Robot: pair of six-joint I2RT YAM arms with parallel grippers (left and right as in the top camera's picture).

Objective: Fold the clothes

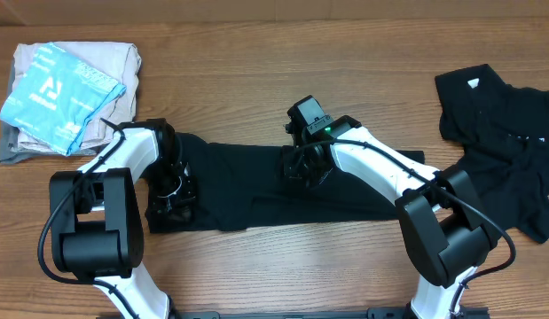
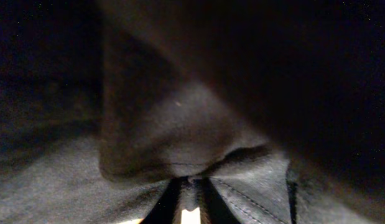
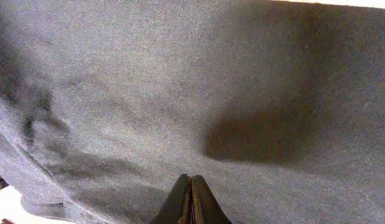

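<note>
Across the middle of the tabletop (image 1: 256,53), black garment (image 1: 239,182) folded into a long, flat, matte band. Left gripper (image 1: 172,193) pinching its bunched left end; right gripper (image 1: 302,168) pressed together over its middle.

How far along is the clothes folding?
Looks done: the folded pile, far corner. In hand: the middle black garment, a long strip, with the left gripper pinching it and the right gripper down on it. Still to do: the crumpled black garment at the right.
</note>
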